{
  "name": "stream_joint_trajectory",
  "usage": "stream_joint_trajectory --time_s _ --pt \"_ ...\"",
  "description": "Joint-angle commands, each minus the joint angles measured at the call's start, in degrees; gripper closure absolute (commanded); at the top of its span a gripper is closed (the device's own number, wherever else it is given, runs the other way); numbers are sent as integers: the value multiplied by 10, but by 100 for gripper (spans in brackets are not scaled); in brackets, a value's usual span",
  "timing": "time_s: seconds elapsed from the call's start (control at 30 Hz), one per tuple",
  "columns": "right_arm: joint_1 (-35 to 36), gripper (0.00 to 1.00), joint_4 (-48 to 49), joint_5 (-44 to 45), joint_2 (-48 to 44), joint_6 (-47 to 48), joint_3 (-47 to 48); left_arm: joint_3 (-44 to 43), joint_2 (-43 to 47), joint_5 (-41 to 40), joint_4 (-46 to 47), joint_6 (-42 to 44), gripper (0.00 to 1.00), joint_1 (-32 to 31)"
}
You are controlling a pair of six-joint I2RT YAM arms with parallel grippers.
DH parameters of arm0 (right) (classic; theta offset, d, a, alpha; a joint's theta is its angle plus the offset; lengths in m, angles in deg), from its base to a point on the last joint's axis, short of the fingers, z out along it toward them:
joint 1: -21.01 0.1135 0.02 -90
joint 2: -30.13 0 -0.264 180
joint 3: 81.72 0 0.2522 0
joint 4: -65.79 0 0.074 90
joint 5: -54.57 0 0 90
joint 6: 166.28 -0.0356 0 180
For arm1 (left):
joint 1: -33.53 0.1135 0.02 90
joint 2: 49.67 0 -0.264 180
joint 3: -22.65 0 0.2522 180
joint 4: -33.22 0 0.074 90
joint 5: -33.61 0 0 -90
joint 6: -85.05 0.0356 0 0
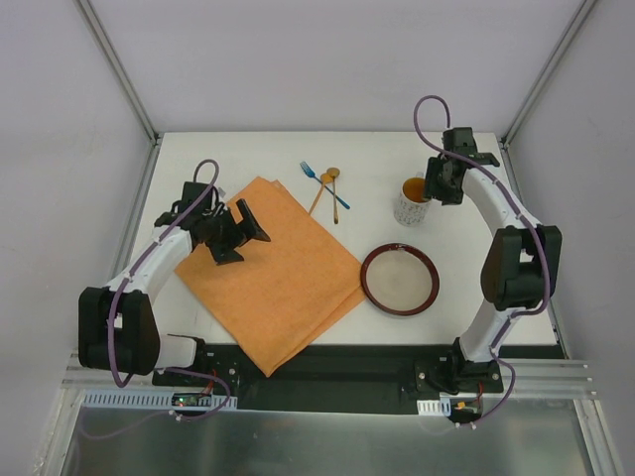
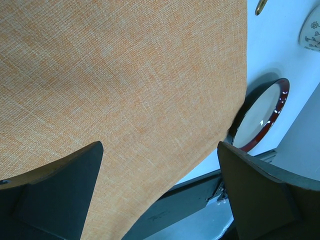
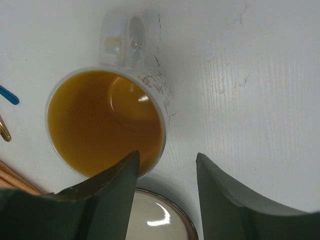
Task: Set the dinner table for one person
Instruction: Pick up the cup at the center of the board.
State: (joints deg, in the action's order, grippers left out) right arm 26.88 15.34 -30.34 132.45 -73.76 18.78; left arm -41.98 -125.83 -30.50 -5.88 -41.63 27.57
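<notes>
While left gripper (image 1: 245, 244) is hovering released, jaws wide, over orange placemat (image 1: 288, 288), right gripper (image 3: 165, 172) is hanging unclenched, straddling mug (image 3: 107, 120) rim. Dinner table (image 1: 377, 159) is lying beneath both arms, bearing plate (image 1: 366, 281) and blue fork (image 1: 317, 178).

The overhead camera sits above and behind the arm bases, looking down on the whole dinner table (image 1: 387, 149), far enough back to take in both arms. The left wrist camera looks out past the left gripper (image 2: 160, 150), close over the orange placemat (image 2: 125, 90), toward the table's right side. The right wrist camera looks almost straight down past the right gripper (image 3: 167, 160), very close above a mug (image 3: 105, 120). A red-rimmed plate (image 1: 400, 280) appears in all three views.
</notes>
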Motion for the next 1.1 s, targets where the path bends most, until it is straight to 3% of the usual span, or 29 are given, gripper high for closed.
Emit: stream_joint_trajectory --time_s 0.0,0.13,0.23,0.27,0.3,0.5,0.77,1.07 --pt "2 49 8 -16 9 -9 -2 -12 4 -10 8 -7 1 -13" --pt "2 54 14 -29 21 -10 -3 4 12 -13 8 -14 1 -20" --pt "2 78 18 -38 34 -8 1 16 19 -15 9 -15 1 -22" --pt "1 97 18 -40 38 -8 3 20 21 -15 9 -15 1 -23" --pt "2 99 18 -42 39 -8 4 22 22 -14 9 -14 1 -23" --pt "2 99 25 -17 10 -17 7 18 11 -11 9 -9 1 -24" --pt "-16 99 -45 106 -33 -23 90 -21 -30 2 9 4 1 -27" --pt "-137 99 -45 121 -66 -23 56 -57 -62 8 12 7 1 -41"
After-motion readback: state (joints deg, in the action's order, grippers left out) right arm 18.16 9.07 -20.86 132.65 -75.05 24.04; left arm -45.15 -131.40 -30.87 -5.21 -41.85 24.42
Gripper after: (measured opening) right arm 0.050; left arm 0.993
